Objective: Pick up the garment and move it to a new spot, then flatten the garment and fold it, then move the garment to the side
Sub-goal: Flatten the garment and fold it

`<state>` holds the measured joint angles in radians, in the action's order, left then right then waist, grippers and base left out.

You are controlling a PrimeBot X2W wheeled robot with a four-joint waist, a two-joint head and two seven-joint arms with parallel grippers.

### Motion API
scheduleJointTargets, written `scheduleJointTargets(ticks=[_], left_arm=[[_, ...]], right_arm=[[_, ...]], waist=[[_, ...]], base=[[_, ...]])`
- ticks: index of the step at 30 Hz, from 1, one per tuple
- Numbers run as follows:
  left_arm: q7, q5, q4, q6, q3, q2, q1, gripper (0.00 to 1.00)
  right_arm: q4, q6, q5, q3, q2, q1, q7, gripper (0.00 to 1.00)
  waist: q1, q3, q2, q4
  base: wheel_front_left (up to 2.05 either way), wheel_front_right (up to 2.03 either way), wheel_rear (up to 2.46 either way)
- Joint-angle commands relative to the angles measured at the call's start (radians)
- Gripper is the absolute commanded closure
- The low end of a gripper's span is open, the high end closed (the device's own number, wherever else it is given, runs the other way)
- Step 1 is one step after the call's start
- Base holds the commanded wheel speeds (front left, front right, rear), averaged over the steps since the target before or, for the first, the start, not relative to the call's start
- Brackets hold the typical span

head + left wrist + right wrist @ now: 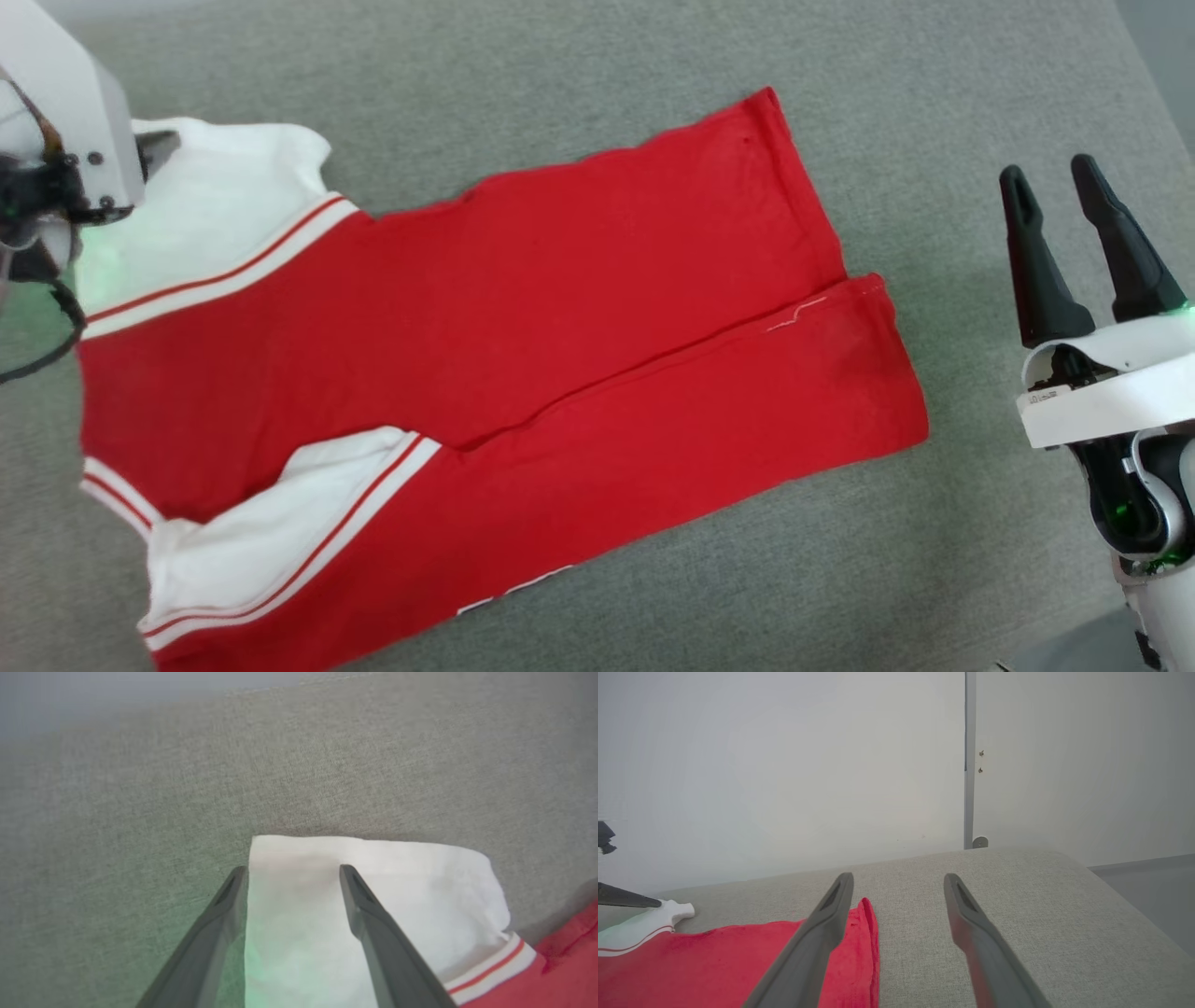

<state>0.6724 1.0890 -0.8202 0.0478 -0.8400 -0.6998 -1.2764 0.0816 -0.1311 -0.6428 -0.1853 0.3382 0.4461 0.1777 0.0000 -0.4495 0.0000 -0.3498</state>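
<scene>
Now, your soft red white-sleeved jersey shirt (467,327), a long folded strip on coarse grey weave (560,84), left gripper (292,872) splayed over one sleeve (420,886), right gripper (1050,173) wide, empty.

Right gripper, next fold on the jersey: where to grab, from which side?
Grip the jersey at its hem end, likely a corner, coming from the right. That edge lies flat nearest the open right gripper, with bare cushion beside it.

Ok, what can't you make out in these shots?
- Print on the jersey: head view, just a white sliver at the bottom edge, rest out of sight.
- left gripper: left wrist view, jaws apart over the white sleeve; contact unclear.
- Jersey's lower corner: cut off by head view's bottom edge.
</scene>
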Motion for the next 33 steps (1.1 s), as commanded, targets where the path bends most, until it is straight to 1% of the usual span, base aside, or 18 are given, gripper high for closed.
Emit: scheduleJointTargets(ticks=[1, 3, 5, 7, 9, 10, 12, 13, 14, 15, 17, 19, 24, 25, 27, 29, 30, 33], left_arm=[[0.008, -0.006, -0.011, 0.003, -0.007, 0.002, -0.015, 0.0], [0.03, -0.015, -0.034, -0.001, -0.016, -0.006, -0.031, 0.0], [0.059, -0.004, -0.056, 0.001, -0.017, 0.002, -0.034, 0.0], [0.087, -0.011, -0.07, -0.006, -0.03, 0.004, -0.036, 0.0], [0.114, -0.011, -0.082, 0.007, -0.037, 0.011, -0.036, 0.0], [0.126, -0.017, -0.084, -0.002, -0.046, 0.01, -0.037, 0.0], [0.143, 0.004, -0.087, -0.011, -0.04, 0.017, -0.035, 0.0], [0.151, 0.02, -0.088, -0.017, -0.031, 0.024, -0.032, 0.04], [0.158, 0.035, -0.087, -0.023, -0.023, 0.036, -0.028, 0.62], [0.161, 0.046, -0.084, -0.033, -0.018, 0.045, -0.025, 1.0], [0.161, 0.051, -0.076, -0.051, -0.021, 0.056, -0.022, 1.0], [0.156, 0.056, -0.074, -0.06, -0.019, 0.059, -0.019, 1.0], [0.134, 0.06, -0.069, -0.077, -0.016, 0.076, -0.022, 1.0], [0.134, 0.06, -0.069, -0.077, -0.016, 0.076, -0.022, 1.0], [0.128, 0.058, -0.065, -0.085, -0.016, 0.085, -0.034, 1.0], [0.115, 0.051, -0.059, -0.092, -0.017, 0.094, -0.05, 1.0], [0.118, 0.05, -0.056, -0.096, -0.019, 0.099, -0.055, 1.0], [0.118, 0.047, -0.052, -0.108, -0.023, 0.109, -0.065, 1.0]], right_arm=[[-0.006, 0.001, -0.005, -0.011, 0.004, 0.022, 0.001, 0.0], [-0.009, 0.001, -0.006, -0.026, 0.008, 0.029, 0.001, 0.0], [-0.009, 0.001, -0.008, -0.034, 0.013, 0.041, 0.002, 0.0], [-0.009, 0.001, -0.014, -0.039, 0.018, 0.05, 0.002, 0.0], [-0.007, 0.001, -0.019, -0.042, 0.024, 0.059, -0.004, 0.0], [-0.006, 0.001, -0.021, -0.044, 0.027, 0.063, -0.006, 0.0], [-0.004, 0.001, -0.027, -0.053, 0.032, 0.073, -0.009, 0.0], [-0.005, 0.001, -0.029, -0.06, 0.035, 0.08, -0.014, 0.0], [-0.005, 0.001, -0.031, -0.067, 0.04, 0.086, -0.019, 0.0], [-0.005, 0.001, -0.035, -0.073, 0.045, 0.094, -0.028, 0.0], [0.007, 0.001, -0.038, -0.096, 0.06, 0.112, -0.069, 0.0], [0.013, 0.001, -0.034, -0.135, 0.084, 0.147, -0.13, 0.0], [0.039, 0.001, -0.065, -0.244, 0.151, 0.291, -0.346, 0.0], [0.039, 0.001, -0.065, -0.244, 0.151, 0.291, -0.346, 0.0], [0.052, 0.001, -0.097, -0.275, 0.173, 0.374, -0.429, 0.0], [0.087, 0.001, -0.105, -0.287, 0.196, 0.459, -0.501, 0.0], [0.118, 0.001, -0.117, -0.295, 0.196, 0.487, -0.547, 0.0], [0.205, 0.001, -0.163, -0.323, 0.203, 0.58, -0.711, 0.0]], waist=[[0.0, -0.022, 0.0, -0.017], [0.0, -0.034, 0.0, -0.024], [0.0, -0.044, 0.0, -0.026], [0.0, -0.054, 0.0, -0.023], [0.0, -0.061, 0.0, -0.016], [0.0, -0.065, 0.0, -0.013], [0.0, -0.073, 0.0, -0.006], [0.0, -0.076, 0.0, -0.003], [0.0, -0.079, 0.0, 0.001], [0.0, -0.081, 0.0, 0.006], [0.0, -0.085, 0.0, 0.017], [0.0, -0.086, 0.0, 0.029], [0.0, -0.088, 0.0, 0.061], [0.0, -0.088, 0.0, 0.061], [0.0, -0.094, 0.0, 0.076], [0.0, -0.106, 0.0, 0.094], [0.0, -0.112, 0.0, 0.101], [0.0, -0.127, 0.0, 0.124]], base=[[0.0, 0.0, 0.0], [0.0, 0.0, 0.0], [0.0, 0.0, 0.0], [0.0, 0.0, 0.0], [0.0, 0.0, 0.0], [0.0, 0.0, 0.0], [0.0, 0.0, 0.0], [0.0, 0.0, 0.0], [0.0, 0.0, 0.0], [0.0, 0.0, 0.0], [0.0, 0.0, 0.0], [0.0, 0.0, 0.0], [0.0, 0.0, 0.0], [0.0, 0.0, 0.0], [0.0, 0.0, 0.0], [0.0, 0.0, 0.0], [0.0, 0.0, 0.0], [0.0, 0.0, 0.0]])
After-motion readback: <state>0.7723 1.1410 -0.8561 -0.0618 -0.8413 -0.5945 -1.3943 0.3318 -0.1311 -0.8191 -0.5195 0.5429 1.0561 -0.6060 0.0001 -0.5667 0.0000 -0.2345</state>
